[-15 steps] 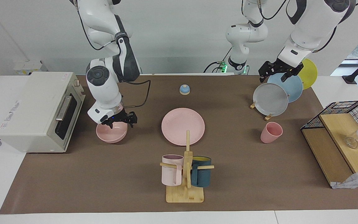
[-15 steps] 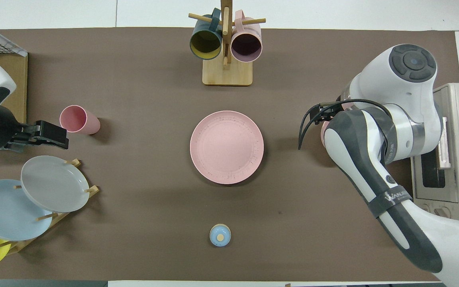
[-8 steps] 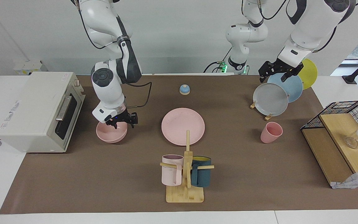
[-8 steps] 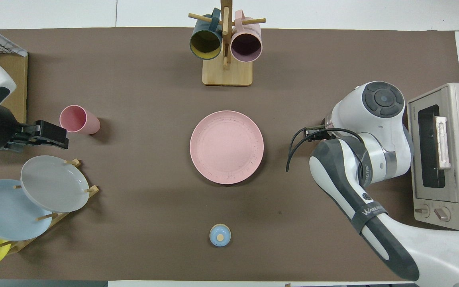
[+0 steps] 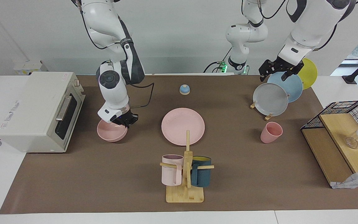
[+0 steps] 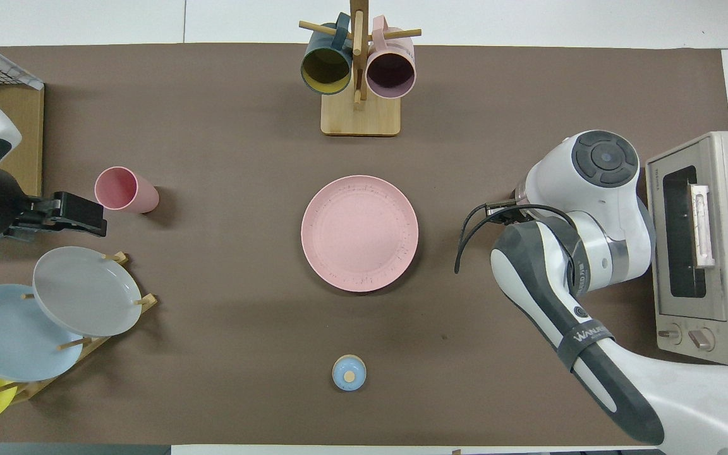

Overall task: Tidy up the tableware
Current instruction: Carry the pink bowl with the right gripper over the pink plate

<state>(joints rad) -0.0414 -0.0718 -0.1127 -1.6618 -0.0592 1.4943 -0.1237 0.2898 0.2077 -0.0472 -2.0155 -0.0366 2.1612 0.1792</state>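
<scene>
The right gripper point(image 5: 126, 122) is sitting at the pink bowl point(image 5: 111, 132), directly beneath it by the toaster oven point(image 5: 33, 109); I cannot tell its finger state. The pink plate point(image 5: 183, 126) is lying beside it toward the table's middle. The left gripper point(image 5: 278, 69) is waiting over the plate rack point(image 5: 267, 117), fingers open.

My black hard-plastic right pincer point(image 5: 123, 120) had a dull sheen, and my arm's white shell was glossy. The round pink bowl point(image 5: 111, 132) under it looked matt and smooth, as did the wide flat pink plate point(image 5: 183, 126), faintly speckled, and the small tapered pink cup point(image 5: 271, 132). The table point(image 5: 104, 174) wore a brown, matt, paper-like cover. The mug stand point(image 5: 185, 186) was pale, smooth wood. The grey, blue and yellow plates point(image 5: 270, 99) had a soft sheen. The beige toaster oven point(image 5: 33, 109) looked like painted metal, and the black basket point(image 5: 350, 109) like thin wire.
</scene>
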